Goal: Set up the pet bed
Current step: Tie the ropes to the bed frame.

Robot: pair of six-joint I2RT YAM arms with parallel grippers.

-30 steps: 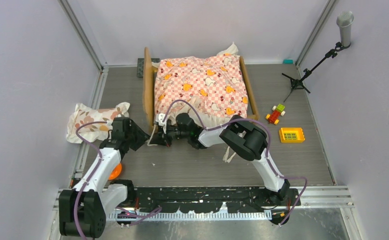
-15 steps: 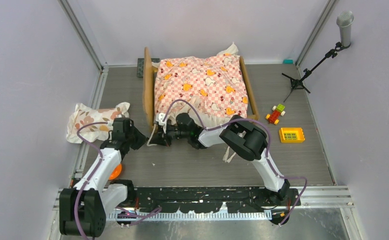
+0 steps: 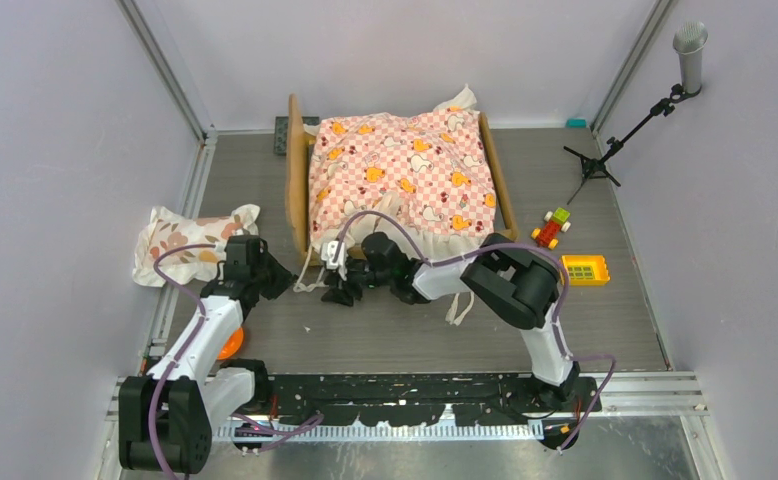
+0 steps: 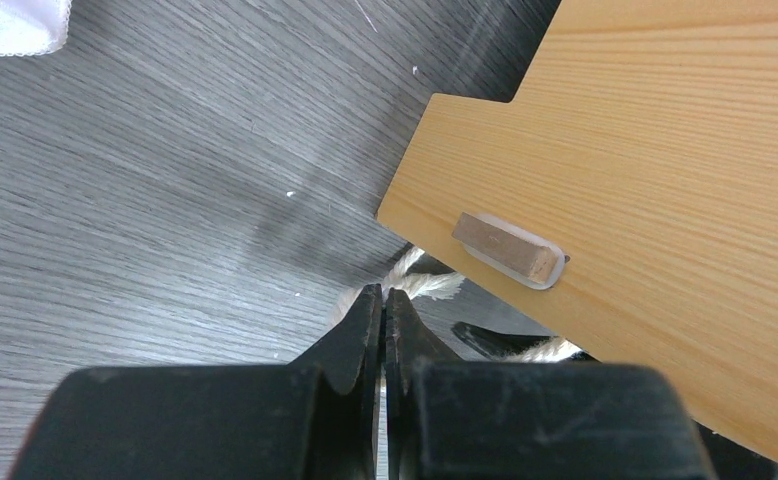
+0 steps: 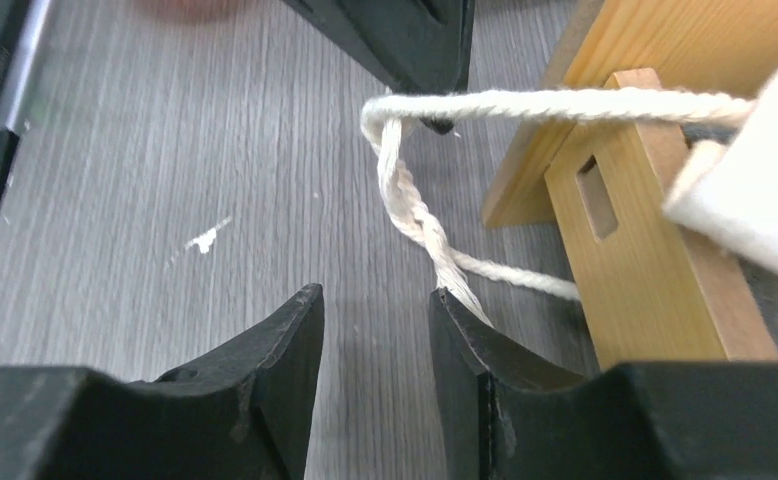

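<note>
The pet bed [image 3: 296, 190], a tan wooden frame, stands at the back centre under a pink-checkered sheet [image 3: 405, 170]. A floral pillow [image 3: 190, 240] lies to its left. A white cord [image 3: 310, 272] hangs at the bed's near left corner. My left gripper [image 3: 287, 280] is shut there, its tips [image 4: 383, 295] pinched on the cord [image 4: 430, 285] below the wooden panel [image 4: 665, 180]. My right gripper [image 3: 338, 290] is just to the right and stands open [image 5: 375, 295]. The twisted cord [image 5: 415, 215] rests against one of its fingertips [image 5: 455, 300], beside the bed's leg [image 5: 645, 260].
A toy car [image 3: 552, 228] and a yellow brick [image 3: 583, 269] lie right of the bed. A microphone stand [image 3: 615, 140] is at the back right. An orange object [image 3: 229, 345] sits under the left arm. Grey walls close both sides.
The left gripper has shut at the cord. The right gripper has opened, letting go of the cord, and backed off a little toward the near side.
</note>
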